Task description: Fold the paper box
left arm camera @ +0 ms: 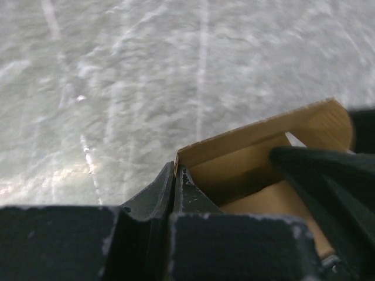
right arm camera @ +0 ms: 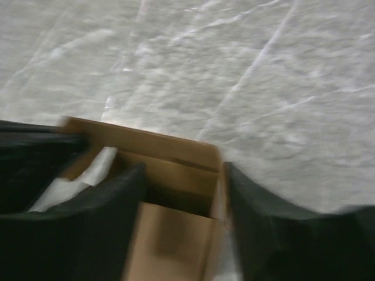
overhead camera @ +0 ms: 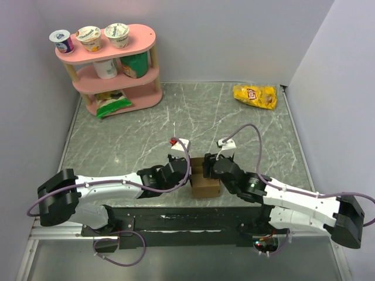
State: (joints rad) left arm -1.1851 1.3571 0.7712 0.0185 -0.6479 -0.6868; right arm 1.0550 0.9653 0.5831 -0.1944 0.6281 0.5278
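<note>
Small squarish brown cardboard box (overhead camera: 205,186) sits upright on the grey marbled worktop (overhead camera: 146,123), close to the near edge, right between the 2 arms. Top is open, flaps not closed.

Left gripper (overhead camera: 183,170) is at the box's left side and right gripper (overhead camera: 212,167) at its right side, both low at the rim.

Left wrist view: left fingers (left arm camera: 149,196) are shut on the box wall at a corner, and the right gripper's dark finger is over the open top near a rounded flap end.

Right wrist view, blurred: right fingers (right arm camera: 275,222) are moderately spread and straddle 1 box wall. 1 finger is down inside the box, the other is outside touching or just beside the wall, and a gap shows between the inner finger and the wall. Not pinched.

Yellow chip bag (overhead camera: 255,95) lies at the far right of the worktop, well apart from the box. Pink 3-tier shelf (overhead camera: 143,40) stands in the far left corner with 3 yogurt cups (overhead camera: 89,36) on top.
</note>
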